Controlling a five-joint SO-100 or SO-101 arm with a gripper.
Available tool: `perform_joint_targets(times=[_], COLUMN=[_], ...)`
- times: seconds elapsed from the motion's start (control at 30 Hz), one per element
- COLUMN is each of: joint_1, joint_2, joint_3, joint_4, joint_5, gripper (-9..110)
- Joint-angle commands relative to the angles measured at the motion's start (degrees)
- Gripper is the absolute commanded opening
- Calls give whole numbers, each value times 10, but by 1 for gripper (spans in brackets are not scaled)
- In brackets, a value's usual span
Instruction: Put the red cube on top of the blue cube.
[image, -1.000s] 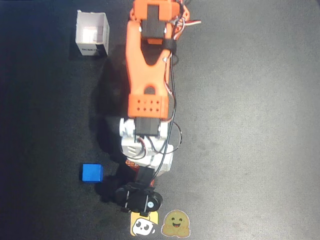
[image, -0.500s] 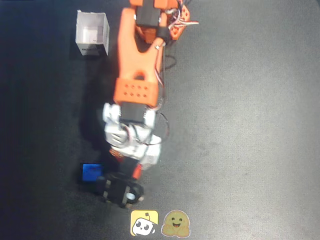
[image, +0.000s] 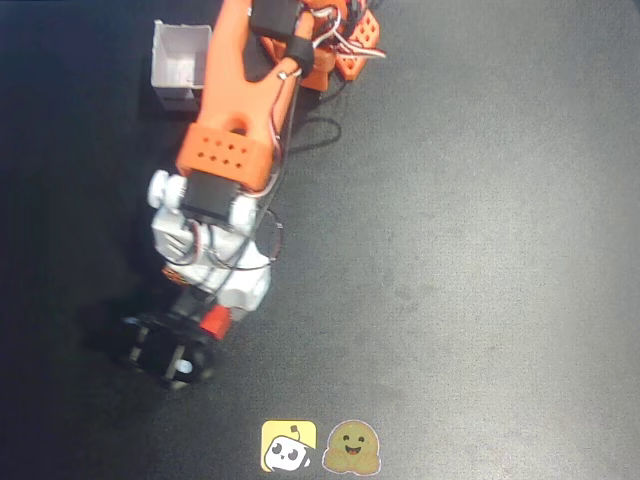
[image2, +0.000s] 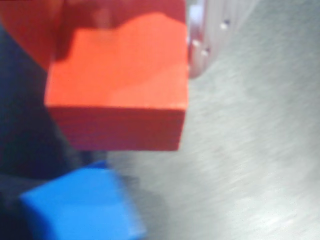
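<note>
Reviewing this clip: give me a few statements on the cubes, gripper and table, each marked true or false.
1. The red cube sits in the gripper. True.
2. The red cube rests flat on the blue cube. False: the wrist view shows it above and offset, with table visible between them.
3. A white box stands near the arm's base. True.
4. The blue cube is in the white box. False: it is on the table beneath the gripper.
</note>
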Motion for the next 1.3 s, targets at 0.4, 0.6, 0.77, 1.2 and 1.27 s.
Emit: perform_joint_targets(times=[0.4,0.6,0.77,1.2,1.27], joint_1=[47,45,41,26,25], joint_2=[-18,-39,-58,-89,-91], joint_3=[-83,-95,-115,-121,-121], joint_4=[-9,-21,-22,-42,-45], joint_5=[-17,-18,-25,-27,-26], gripper=[2,2,2,2,2])
